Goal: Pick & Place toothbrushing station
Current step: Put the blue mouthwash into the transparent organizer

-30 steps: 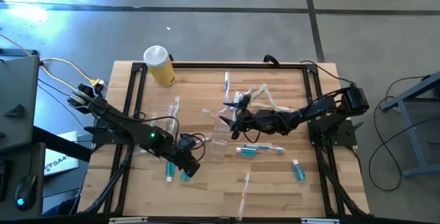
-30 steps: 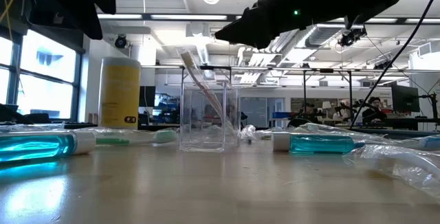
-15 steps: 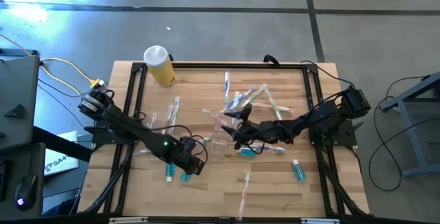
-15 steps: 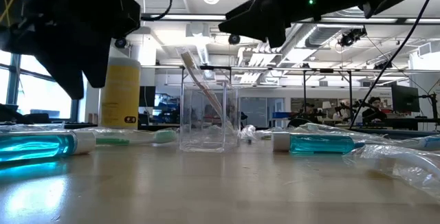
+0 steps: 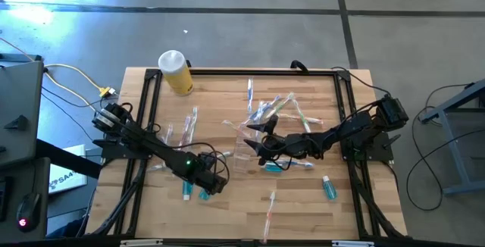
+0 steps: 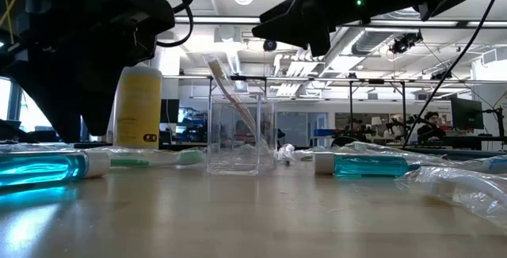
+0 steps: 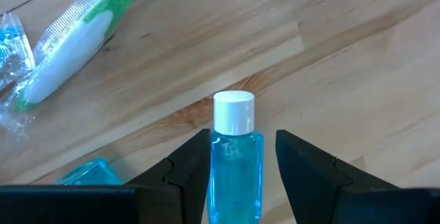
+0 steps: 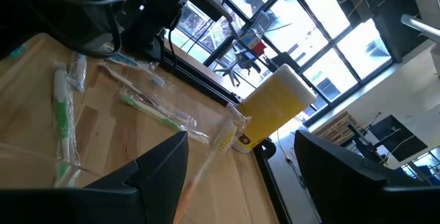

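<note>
My left gripper [image 7: 237, 165] part open, fingers straddling teal tube [image 7: 234, 157] lying flat on bench [image 7: 357, 73]; flat-sided tube may squirt out on closing

My right gripper [image 5: 254, 147] part open, well above the height of clear cup [image 5: 243, 142]; risk of knocking cup and its toothbrush [image 6: 230, 92] over if it lowers

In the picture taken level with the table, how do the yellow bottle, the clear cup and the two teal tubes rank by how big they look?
1. Yellow bottle, tallest, though partly hidden behind a dark arm.
2. Clear cup, slightly shorter but wider.
3. The left teal tube looks bigger than the right teal tube, though the left one is cut off by the picture's edge.
</note>
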Motion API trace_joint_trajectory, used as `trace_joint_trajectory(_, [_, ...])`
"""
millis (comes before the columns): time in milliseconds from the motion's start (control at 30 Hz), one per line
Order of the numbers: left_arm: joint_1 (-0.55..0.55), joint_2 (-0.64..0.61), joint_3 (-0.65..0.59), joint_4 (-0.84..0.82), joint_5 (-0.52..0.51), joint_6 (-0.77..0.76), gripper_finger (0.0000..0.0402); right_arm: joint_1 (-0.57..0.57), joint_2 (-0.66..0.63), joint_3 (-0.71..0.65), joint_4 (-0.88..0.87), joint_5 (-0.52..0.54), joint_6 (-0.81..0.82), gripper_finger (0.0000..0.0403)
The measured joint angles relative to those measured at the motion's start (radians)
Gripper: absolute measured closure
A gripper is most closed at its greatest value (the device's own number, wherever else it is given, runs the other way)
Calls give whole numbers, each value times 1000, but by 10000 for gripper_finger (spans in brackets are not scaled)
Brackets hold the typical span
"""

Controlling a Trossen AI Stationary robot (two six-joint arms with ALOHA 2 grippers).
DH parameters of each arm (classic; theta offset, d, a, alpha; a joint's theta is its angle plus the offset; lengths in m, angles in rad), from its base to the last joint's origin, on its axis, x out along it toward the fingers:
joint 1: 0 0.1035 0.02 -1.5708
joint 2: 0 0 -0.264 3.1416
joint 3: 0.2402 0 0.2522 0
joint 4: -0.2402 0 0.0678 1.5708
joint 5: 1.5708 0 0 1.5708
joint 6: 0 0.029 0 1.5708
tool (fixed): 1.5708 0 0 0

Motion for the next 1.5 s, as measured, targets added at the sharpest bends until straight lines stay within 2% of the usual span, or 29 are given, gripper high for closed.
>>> trace_joint_trajectory(233, [14, 7, 0, 0, -12, 5, 243, 0, 0, 0, -5, 0, 4, 144])
trace_joint_trajectory(567, [50, 61, 0, 34, 51, 77, 243, 0, 0, 0, -27, -1, 16, 144])
trace_joint_trajectory(1000, [53, 107, 2, 40, 109, 84, 244, 0, 0, 0, -50, -1, 34, 144])
trace_joint_trajectory(1100, [54, 110, 2, 37, 113, 86, 261, 1, 0, 0, -57, -11, 34, 144])
trace_joint_trajectory(1267, [53, 111, 2, 30, 112, 80, 317, 1, 0, 0, -85, -27, 35, 144])
trace_joint_trajectory(1500, [53, 112, 0, 38, 105, 135, 318, 3, 0, 0, -114, -27, 42, 144])
